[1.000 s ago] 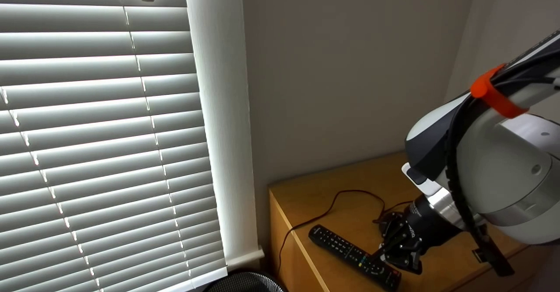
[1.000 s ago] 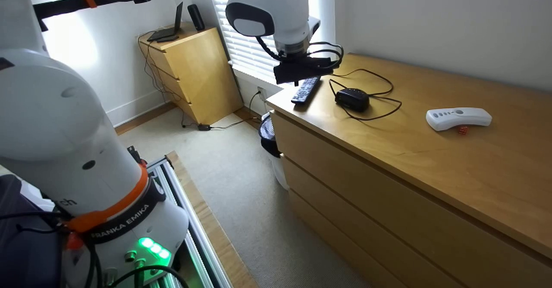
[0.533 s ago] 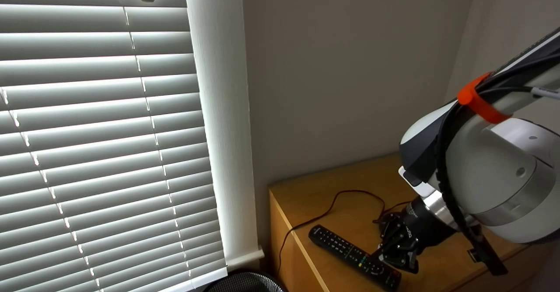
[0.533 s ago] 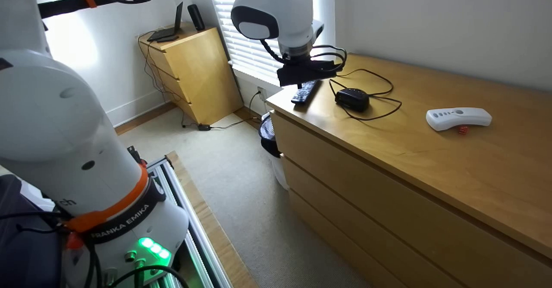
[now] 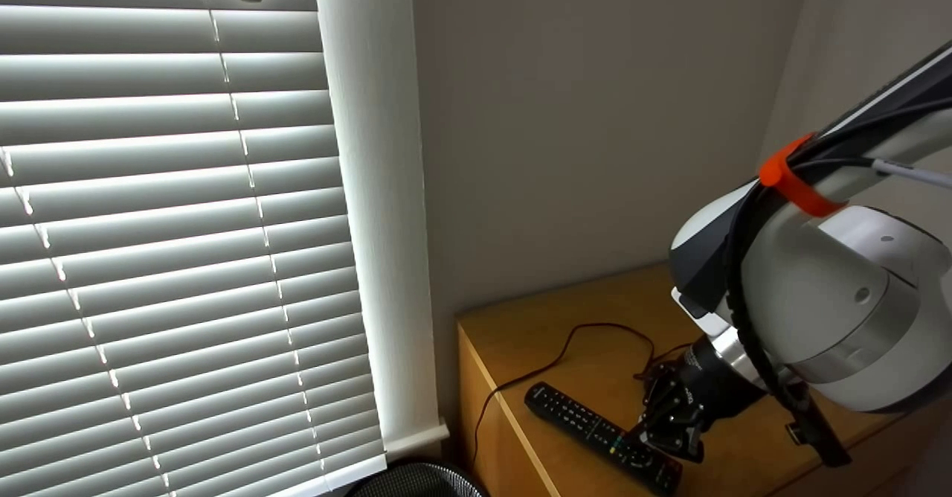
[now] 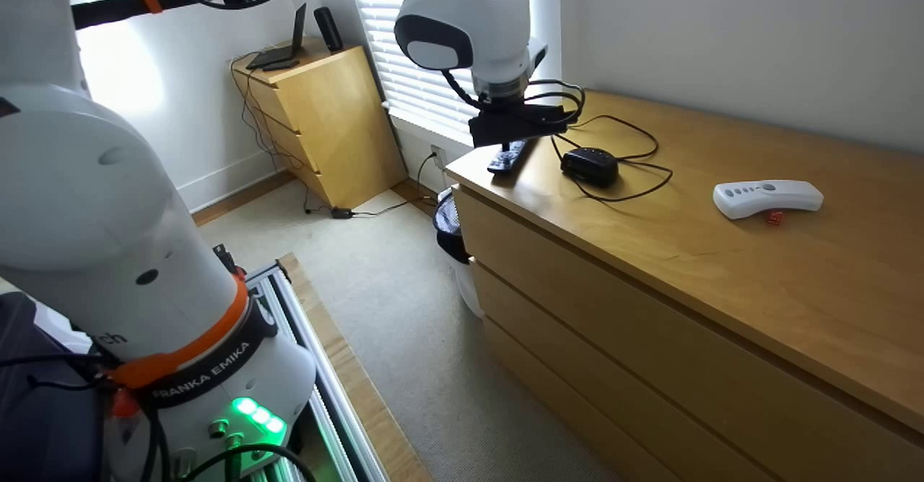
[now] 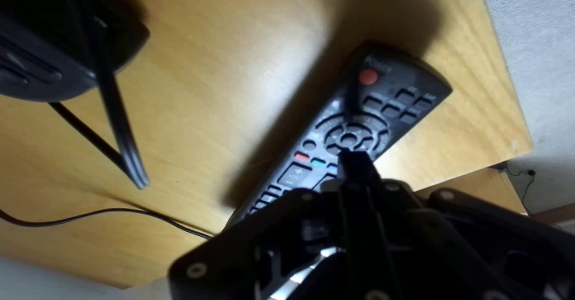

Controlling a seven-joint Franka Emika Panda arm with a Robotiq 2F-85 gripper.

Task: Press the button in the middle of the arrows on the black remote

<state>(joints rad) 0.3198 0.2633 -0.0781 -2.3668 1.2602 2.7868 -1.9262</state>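
Note:
The black remote lies flat on the wooden dresser top, near its edge; it also shows in an exterior view and the wrist view. In the wrist view the round middle button sits inside the arrow ring and is visible. My gripper is shut, fingertips together, with the tip over the lower edge of the arrow ring, just short of the middle button in that view. In both exterior views the gripper points down at the remote's button area. I cannot tell whether the tip touches it.
A black corded device with a looped cable lies beside the remote, and shows close in the wrist view. A white device and a red die lie farther along the dresser. A mesh bin stands below the edge.
The arm and gripper have moved down and slightly sideways, leftward in an exterior view and rightward in an exterior view from another place. The remote has not moved.

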